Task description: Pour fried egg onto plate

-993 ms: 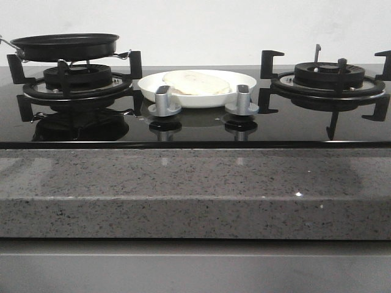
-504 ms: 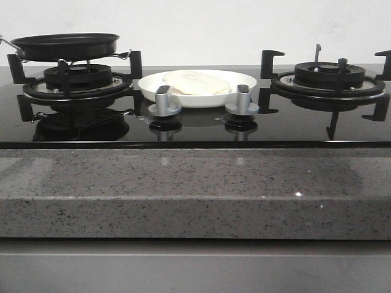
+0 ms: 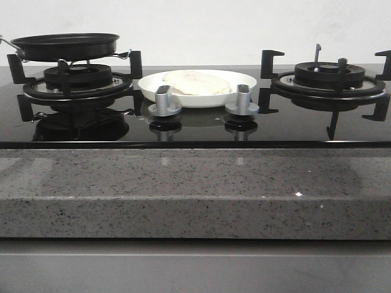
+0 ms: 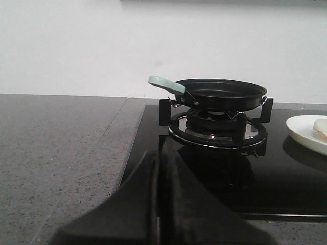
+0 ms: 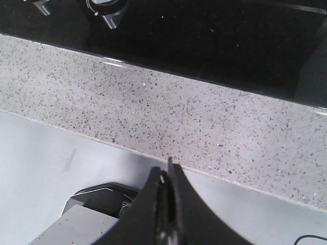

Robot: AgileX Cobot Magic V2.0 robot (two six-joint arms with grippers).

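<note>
Fried egg (image 3: 196, 82): flat, pale cream, irregular edge; lies on the plate, yolk not visible.
Plate (image 3: 247, 80): round, shallow, glossy white; on the black glass hob between the two burners, behind two metal knobs (image 3: 164, 101).
Frying pan (image 3: 65, 46): round, black, on the left burner grate.
Counter (image 3: 195, 192): speckled grey stone.
Left gripper (image 4: 157, 204): black fingers pressed together, holding nothing; only this view shows the pan's pale green handle (image 4: 166, 83).
Right gripper (image 5: 166, 204): clenched, empty, over the counter edge.
</note>
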